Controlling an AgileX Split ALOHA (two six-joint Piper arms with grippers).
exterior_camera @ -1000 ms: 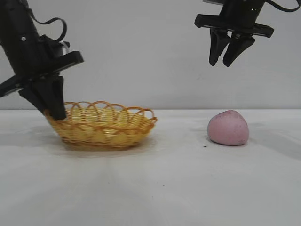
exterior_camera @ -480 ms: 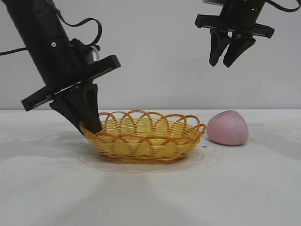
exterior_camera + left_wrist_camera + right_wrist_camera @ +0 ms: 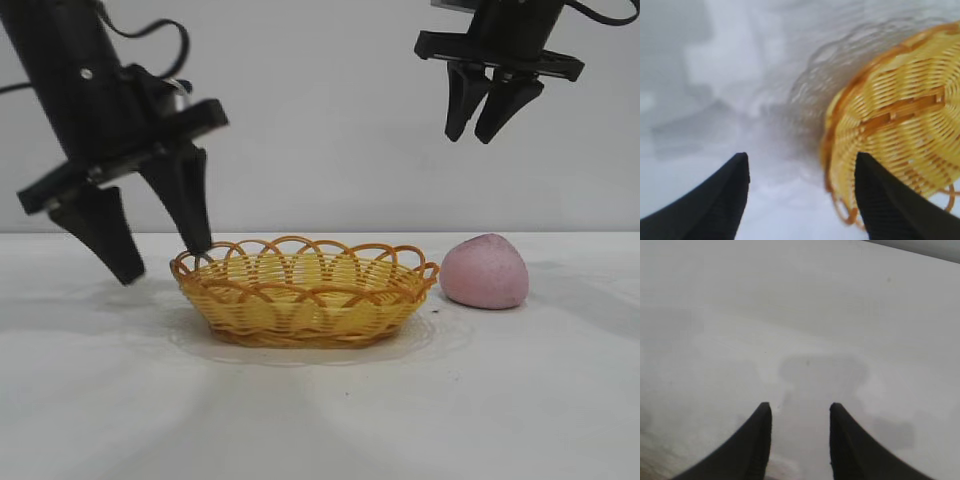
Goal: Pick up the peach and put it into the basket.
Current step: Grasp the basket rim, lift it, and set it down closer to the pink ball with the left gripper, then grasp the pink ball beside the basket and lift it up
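Pink and round, the peach sits on the white surface, just right of the basket and not in it. No hand touches the peach, so picking it up is not yet done. High above it hangs the right hand, its fingers a little apart and empty. That hand needs to come down over the peach and close. At the basket's left rim, the left hand is spread wide and holds nothing.

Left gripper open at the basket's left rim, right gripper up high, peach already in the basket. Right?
Not quite. The peach is not in the basket; in the exterior view it sits on the table just right of it. The rest holds: left gripper open at the left rim, right gripper up high.
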